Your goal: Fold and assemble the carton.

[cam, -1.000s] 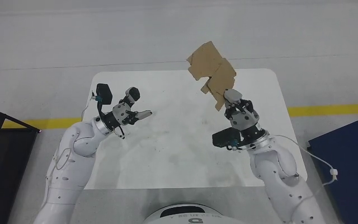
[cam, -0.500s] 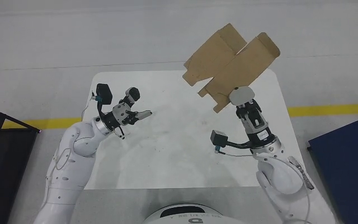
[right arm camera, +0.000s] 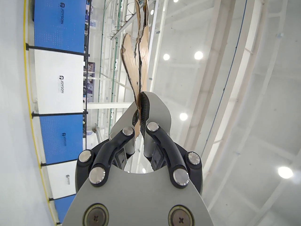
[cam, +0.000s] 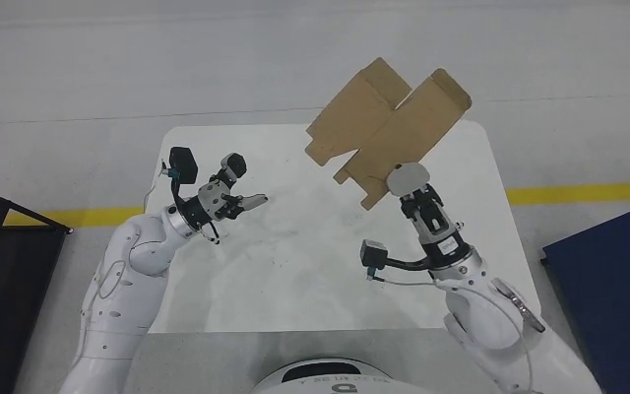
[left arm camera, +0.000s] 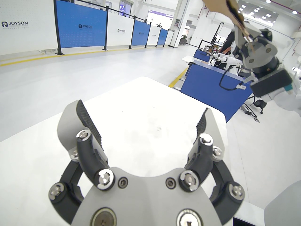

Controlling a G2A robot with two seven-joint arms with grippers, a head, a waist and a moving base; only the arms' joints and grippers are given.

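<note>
White table (cam: 325,281) below: right fingers (cam: 406,181) pinch flat carton (cam: 389,113) by edge, aloft; left fingers (cam: 254,201) spread.

Saw a white, smooth-topped rectangular table (cam: 295,295) with rounded corners, set on a pale grey glossy floor (cam: 295,59). Noted faint grey scuff marks (cam: 290,229) smeared over the middle of the tabletop, with a small dark speck (left arm camera: 159,128) close by. Found a yellow painted stripe (cam: 566,194) on that floor emerging from beneath both short sides of the table and running straight on away from it.
</note>
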